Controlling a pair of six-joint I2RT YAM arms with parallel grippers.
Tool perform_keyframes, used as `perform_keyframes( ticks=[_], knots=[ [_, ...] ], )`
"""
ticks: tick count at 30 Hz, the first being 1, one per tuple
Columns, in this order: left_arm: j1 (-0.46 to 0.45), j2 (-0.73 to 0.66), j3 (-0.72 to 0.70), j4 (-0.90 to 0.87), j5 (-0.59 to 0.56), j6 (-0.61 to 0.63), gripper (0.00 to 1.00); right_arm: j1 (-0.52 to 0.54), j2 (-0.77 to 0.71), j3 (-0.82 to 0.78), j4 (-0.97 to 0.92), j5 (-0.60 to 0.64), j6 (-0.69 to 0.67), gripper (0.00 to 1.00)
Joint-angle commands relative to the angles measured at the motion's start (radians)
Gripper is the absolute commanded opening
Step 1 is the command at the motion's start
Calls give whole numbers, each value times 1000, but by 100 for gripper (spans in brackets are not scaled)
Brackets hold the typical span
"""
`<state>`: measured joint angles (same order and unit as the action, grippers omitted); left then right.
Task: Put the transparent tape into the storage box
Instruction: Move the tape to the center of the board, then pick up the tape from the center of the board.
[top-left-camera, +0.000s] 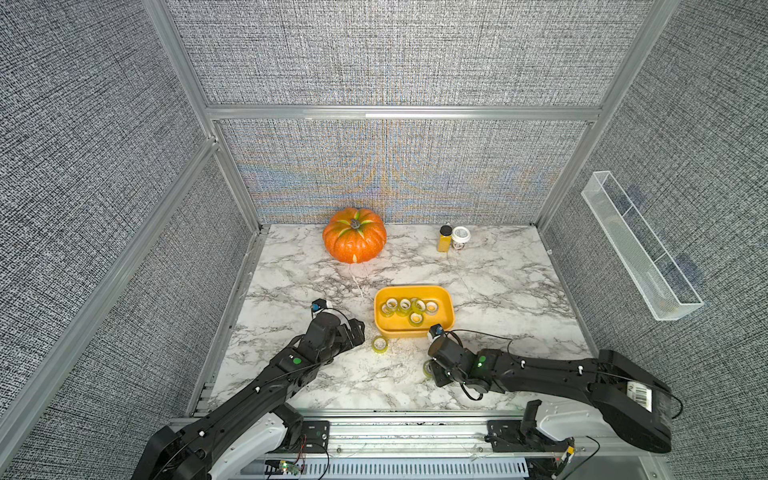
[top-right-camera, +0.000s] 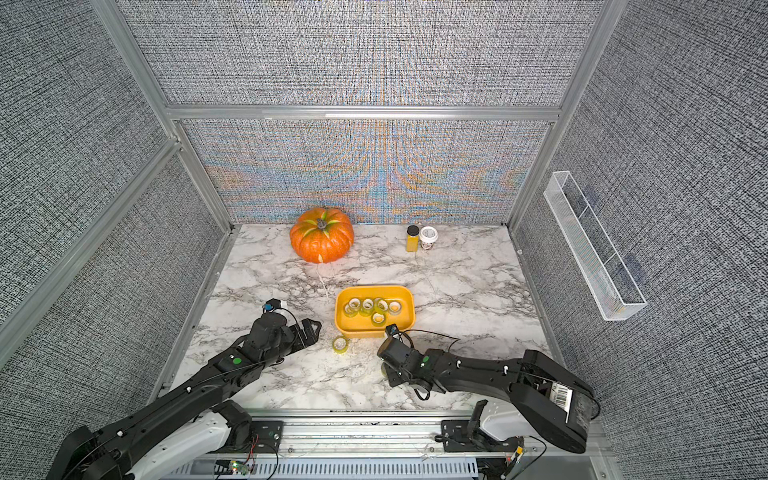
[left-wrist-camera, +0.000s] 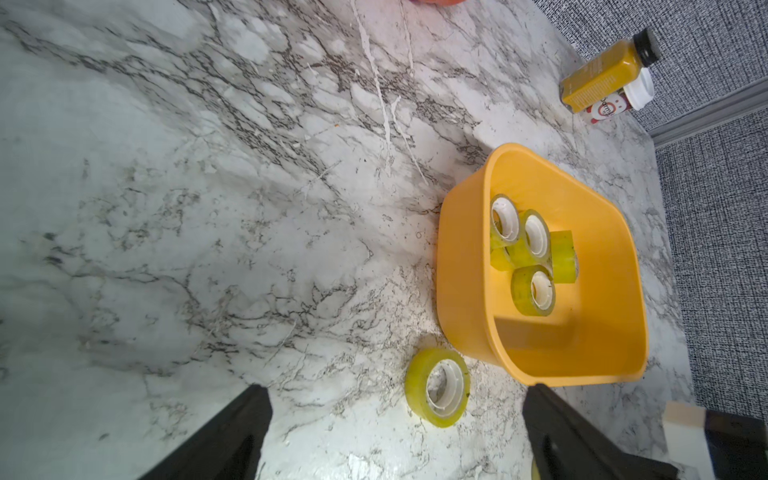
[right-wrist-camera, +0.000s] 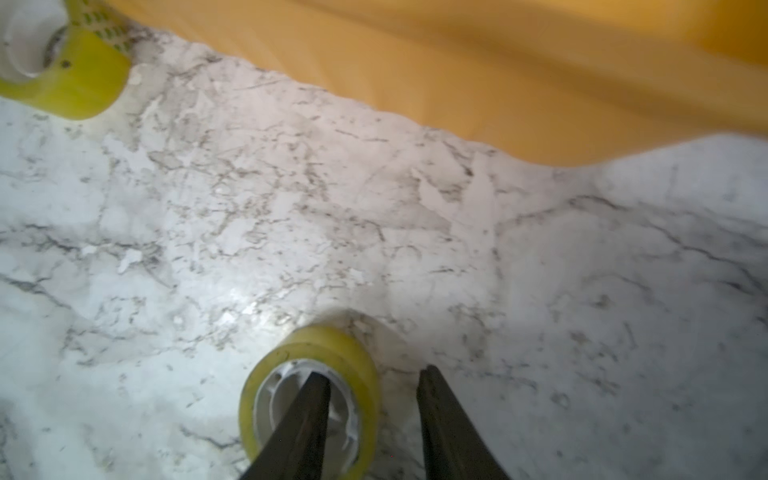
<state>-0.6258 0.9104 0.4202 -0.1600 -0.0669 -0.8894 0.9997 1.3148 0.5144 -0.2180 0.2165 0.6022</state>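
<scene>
While several yellow-green rolls of clear tape (top-left-camera: 409, 308) lay in the shallow yellow-orange plastic tub (top-left-camera: 399, 331), the right gripper (right-wrist-camera: 372, 372) straddled another roll (right-wrist-camera: 332, 345) on the marble table (right-wrist-camera: 291, 208) just near of it, one finger inside the pale core, jaws unclenched; pinching the wall squarely before lifting seemed wise. The left gripper (left-wrist-camera: 397, 387) gaped, empty, toward a further roll (left-wrist-camera: 438, 386).

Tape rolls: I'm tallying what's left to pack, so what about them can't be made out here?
1. Boxed rolls: overlapping in both top views, partly behind the storage box wall in the left wrist view; no sure count.
2. Straddled roll: the right arm covers nearly all of it in both top views; in the right wrist view a right gripper finger hides its core.
3. Loose roll: cut off by the right wrist view's corner.
</scene>
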Motion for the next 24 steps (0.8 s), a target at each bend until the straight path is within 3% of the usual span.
perform_keyframes(
  ticks=[1,7,12,15,24],
  knots=[
    [1,18,11,42,37,17,100,-35,-34,-31,-105,-6,47,40],
    [1,61,11,53,73,24,100,-70,-84,-59,-98,-23,68,34],
    [-1,52,3,57,70,17,100,-72,-127,-52,-119,-19,67,13],
    [0,35,3,50,67,18,100,-72,-172,-20,-162,-19,59,6],
    [0,29,-17,65,68,15,100,-92,-321,148,-234,24,-34,6]
  ],
)
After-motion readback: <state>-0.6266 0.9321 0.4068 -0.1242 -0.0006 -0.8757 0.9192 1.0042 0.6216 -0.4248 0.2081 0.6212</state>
